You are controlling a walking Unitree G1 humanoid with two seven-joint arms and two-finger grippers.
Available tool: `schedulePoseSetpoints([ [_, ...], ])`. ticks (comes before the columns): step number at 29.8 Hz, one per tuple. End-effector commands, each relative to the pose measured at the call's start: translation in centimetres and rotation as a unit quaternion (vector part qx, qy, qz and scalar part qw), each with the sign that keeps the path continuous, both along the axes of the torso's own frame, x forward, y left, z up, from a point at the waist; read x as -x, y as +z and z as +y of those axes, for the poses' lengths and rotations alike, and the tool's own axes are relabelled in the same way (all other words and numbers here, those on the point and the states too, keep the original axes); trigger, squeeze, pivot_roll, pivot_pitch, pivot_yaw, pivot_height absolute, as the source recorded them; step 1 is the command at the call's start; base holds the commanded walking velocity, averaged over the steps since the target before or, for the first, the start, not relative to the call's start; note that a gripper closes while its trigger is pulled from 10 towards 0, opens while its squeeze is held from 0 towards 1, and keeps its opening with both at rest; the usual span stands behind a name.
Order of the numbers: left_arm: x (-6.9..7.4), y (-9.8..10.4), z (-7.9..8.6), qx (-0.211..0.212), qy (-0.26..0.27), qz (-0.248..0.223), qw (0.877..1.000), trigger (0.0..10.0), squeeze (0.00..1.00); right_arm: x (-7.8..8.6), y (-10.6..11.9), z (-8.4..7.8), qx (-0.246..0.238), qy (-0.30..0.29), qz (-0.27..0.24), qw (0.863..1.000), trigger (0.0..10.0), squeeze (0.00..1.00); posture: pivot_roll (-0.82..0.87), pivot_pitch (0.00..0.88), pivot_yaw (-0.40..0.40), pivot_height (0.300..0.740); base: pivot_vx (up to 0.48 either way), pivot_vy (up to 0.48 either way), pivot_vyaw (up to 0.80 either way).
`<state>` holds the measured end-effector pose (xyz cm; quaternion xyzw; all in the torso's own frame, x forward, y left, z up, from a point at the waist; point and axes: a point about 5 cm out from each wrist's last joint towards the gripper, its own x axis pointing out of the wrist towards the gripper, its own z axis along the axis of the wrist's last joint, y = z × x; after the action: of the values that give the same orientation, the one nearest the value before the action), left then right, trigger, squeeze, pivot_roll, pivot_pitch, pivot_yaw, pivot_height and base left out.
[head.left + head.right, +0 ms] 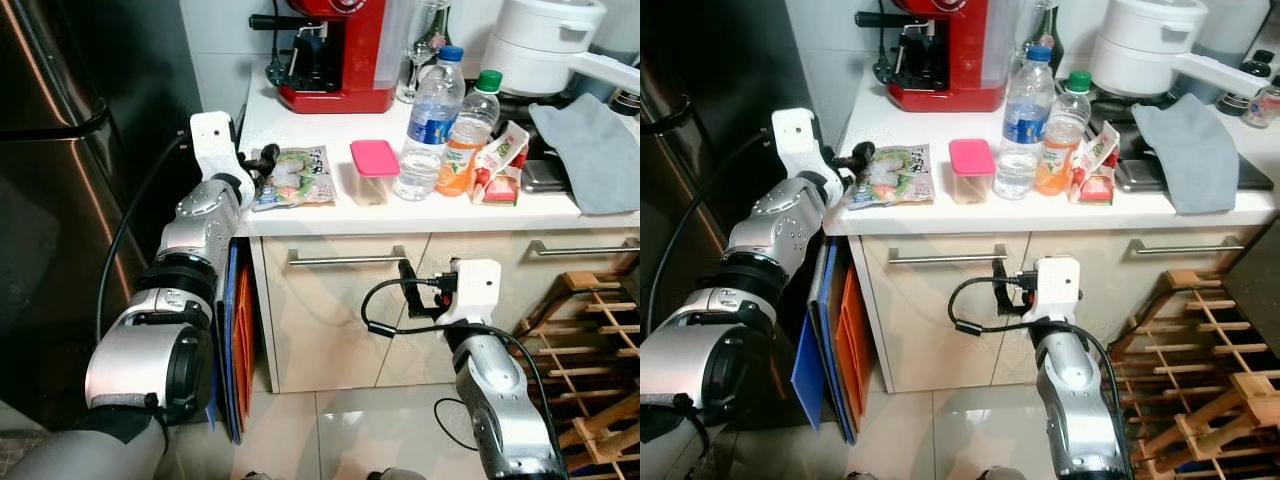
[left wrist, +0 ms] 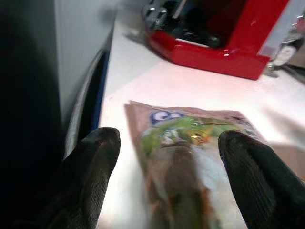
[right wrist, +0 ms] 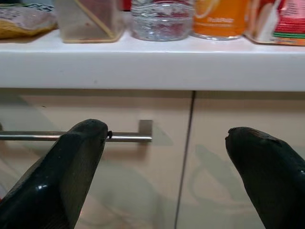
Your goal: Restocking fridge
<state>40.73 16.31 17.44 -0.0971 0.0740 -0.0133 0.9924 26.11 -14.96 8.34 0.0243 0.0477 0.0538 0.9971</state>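
My left tool (image 1: 262, 166) — fingers spread wide, straddling the near end of the food packet (image 1: 297, 177) | packet flat on the desk (image 1: 330, 208), left of the pink-lidded box (image 1: 374, 170) | right tool (image 1: 407, 283) wide, facing the drawer handle (image 1: 342, 258) below.

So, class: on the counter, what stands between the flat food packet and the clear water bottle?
A small clear container with a pink lid stands between the food packet and the water bottle, as both eye views show.
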Motion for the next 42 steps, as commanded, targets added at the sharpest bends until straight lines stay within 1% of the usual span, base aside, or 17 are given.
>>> schedulePoseSetpoints([
  [1,-0.3,1.0,0.3,0.002,0.015,-0.015,1.000,10.0,0.00,0.3,0.4,-0.1,0.000,-0.002,-0.002,1.000,10.0,0.00,-0.19,0.000,0.028,0.740,0.000,0.000,0.00],
  [4,-0.4,0.9,-0.2,0.015,0.009,-0.017,1.000,10.0,0.00,0.7,0.4,-0.6,0.007,-0.005,0.004,1.000,10.0,0.00,-0.20,0.000,0.022,0.740,0.000,0.000,0.00],
  [6,-0.4,0.7,-0.4,0.010,0.010,-0.011,1.000,10.0,0.00,0.9,0.5,-0.7,0.009,-0.005,0.006,1.000,10.0,0.00,-0.21,0.000,0.020,0.740,0.000,0.000,0.00],
  [10,-0.4,0.4,-0.7,0.019,0.004,-0.006,1.000,10.0,0.00,1.1,0.4,-0.8,0.009,-0.004,0.009,1.000,10.0,0.00,-0.21,0.003,0.020,0.740,0.000,0.000,0.00],
  [13,-0.2,-0.3,-1.1,0.003,-0.002,0.011,1.000,10.0,0.00,1.1,0.4,-0.6,0.009,-0.002,0.013,1.000,10.0,0.00,-0.20,0.006,0.022,0.740,0.000,0.000,0.00],
  [16,-0.2,-0.5,-1.1,0.007,-0.001,0.018,1.000,10.0,0.00,1.1,0.4,-0.4,0.007,0.000,0.015,1.000,10.0,0.00,-0.20,0.006,0.022,0.740,0.000,0.000,0.00],
  [19,-0.2,-0.5,-1.7,0.036,-0.017,0.017,0.999,10.0,0.00,1.1,0.4,0.0,0.004,0.003,0.019,1.000,10.0,0.00,-0.19,0.008,0.024,0.740,0.000,0.000,0.00],
  [22,-0.3,-0.2,-2.4,0.046,-0.040,0.011,0.998,10.0,0.00,1.1,0.2,0.1,0.002,0.004,0.021,1.000,10.0,0.00,-0.18,0.004,0.029,0.740,0.000,0.000,0.00],
  [27,-0.1,-0.8,-3.3,0.033,-0.065,0.027,0.997,10.0,0.00,1.1,0.0,0.3,0.001,0.008,0.025,1.000,10.0,0.00,-0.18,0.000,0.032,0.740,0.000,0.000,0.00],
  [29,-0.1,-0.7,-3.4,0.029,-0.069,0.024,0.997,10.0,0.00,1.1,0.0,0.3,0.001,0.008,0.025,1.000,10.0,0.00,-0.18,0.000,0.033,0.740,0.000,0.000,0.00],
  [34,-0.4,0.8,-3.6,0.029,-0.081,-0.009,0.996,10.0,0.00,0.8,0.2,0.0,0.004,0.007,0.023,1.000,10.0,0.00,-0.18,0.000,0.029,0.740,0.000,0.000,0.00],
  [36,-0.4,0.8,-3.9,0.032,-0.092,-0.011,0.995,10.0,0.00,0.7,0.2,-0.1,0.005,0.007,0.023,1.000,10.0,0.00,-0.18,0.000,0.029,0.740,0.000,0.000,0.00],
  [37,-0.3,0.3,-4.4,0.028,-0.099,0.002,0.995,10.0,0.00,0.7,0.2,-0.1,0.006,0.007,0.023,1.000,10.0,0.00,-0.18,0.000,0.027,0.740,0.000,0.000,0.00],
  [38,0.1,-0.9,-4.7,0.030,-0.102,0.030,0.994,10.0,0.00,0.6,0.2,-0.1,0.006,0.007,0.023,1.000,10.0,0.00,-0.18,0.000,0.028,0.740,0.000,0.000,0.00],
  [40,0.2,-1.3,-4.8,0.033,-0.103,0.041,0.993,10.0,0.00,0.6,0.2,-0.1,0.006,0.007,0.023,1.000,10.0,0.00,-0.18,0.000,0.028,0.740,0.000,0.000,0.00],
  [41,0.8,-3.1,-5.0,0.057,-0.091,0.090,0.990,10.0,0.00,0.6,0.2,-0.1,0.006,0.007,0.023,1.000,10.0,0.00,-0.18,0.000,0.029,0.740,0.000,0.000,0.00],
  [42,1.0,-3.9,-4.8,0.057,-0.077,0.109,0.989,10.0,0.00,0.6,0.2,0.0,0.005,0.007,0.023,1.000,10.0,0.00,-0.18,0.000,0.029,0.740,0.000,0.000,0.00],
])
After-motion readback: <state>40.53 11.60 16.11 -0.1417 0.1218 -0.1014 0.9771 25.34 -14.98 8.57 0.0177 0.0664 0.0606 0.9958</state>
